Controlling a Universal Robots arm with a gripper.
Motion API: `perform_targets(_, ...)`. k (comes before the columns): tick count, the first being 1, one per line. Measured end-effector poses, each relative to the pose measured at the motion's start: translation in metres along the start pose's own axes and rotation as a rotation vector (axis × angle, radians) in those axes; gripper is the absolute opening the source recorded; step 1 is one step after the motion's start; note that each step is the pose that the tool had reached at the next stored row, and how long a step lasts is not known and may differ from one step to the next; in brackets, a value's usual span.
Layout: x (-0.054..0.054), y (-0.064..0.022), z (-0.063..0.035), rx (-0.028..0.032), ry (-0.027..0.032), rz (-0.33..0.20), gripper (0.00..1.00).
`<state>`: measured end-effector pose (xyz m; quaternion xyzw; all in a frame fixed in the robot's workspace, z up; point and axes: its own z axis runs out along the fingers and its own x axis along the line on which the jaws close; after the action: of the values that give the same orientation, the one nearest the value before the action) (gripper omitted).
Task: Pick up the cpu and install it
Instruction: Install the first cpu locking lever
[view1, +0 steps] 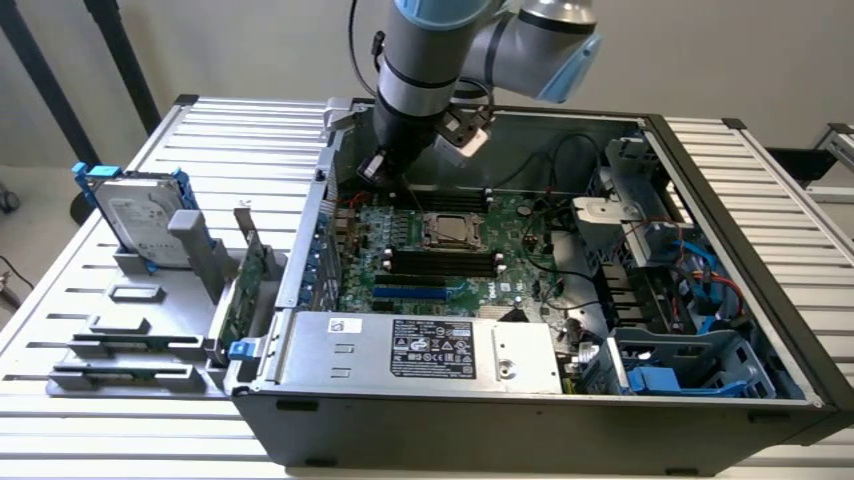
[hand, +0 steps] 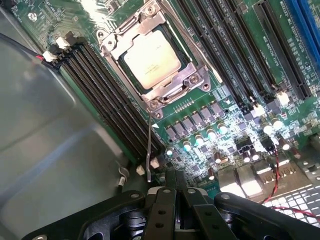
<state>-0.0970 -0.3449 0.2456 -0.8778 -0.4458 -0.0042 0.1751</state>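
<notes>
The cpu (hand: 151, 59) lies flat in its socket on the green motherboard (hand: 235, 65), its dull silver top framed by the metal retention bracket (hand: 192, 80). In the exterior view the cpu (view1: 447, 232) sits mid-board inside the open computer case. My gripper (hand: 175, 181) is shut with nothing between its fingers, a short way from the socket. A thin wire lever (hand: 149, 145) runs from the socket toward the fingertips. In the exterior view my gripper (view1: 374, 172) hangs low inside the case, beyond the socket near the case's back wall on that view's left.
Black memory slots (hand: 107, 85) flank the socket. A silver box with a black label (view1: 427, 346) spans the case's near side. Cables and drive bays (view1: 667, 270) crowd the exterior view's right. A hard drive with blue brackets (view1: 134, 215) stands in a rack outside.
</notes>
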Motion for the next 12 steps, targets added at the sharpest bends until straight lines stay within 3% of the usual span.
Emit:
perform_targets(2,-0.0006,-0.0011,-0.0002,0.0036,0.0111,0.009,0.11)
perform_targets(5,-0.0006,-0.0017,-0.0008,0.0041,0.0237,0.018,0.11)
perform_targets(8,0.0,-0.0022,-0.0006,0.0018,0.0331,0.023,0.11)
perform_targets(12,0.0004,-0.0026,-0.0006,0.0037,0.0464,0.024,0.11)
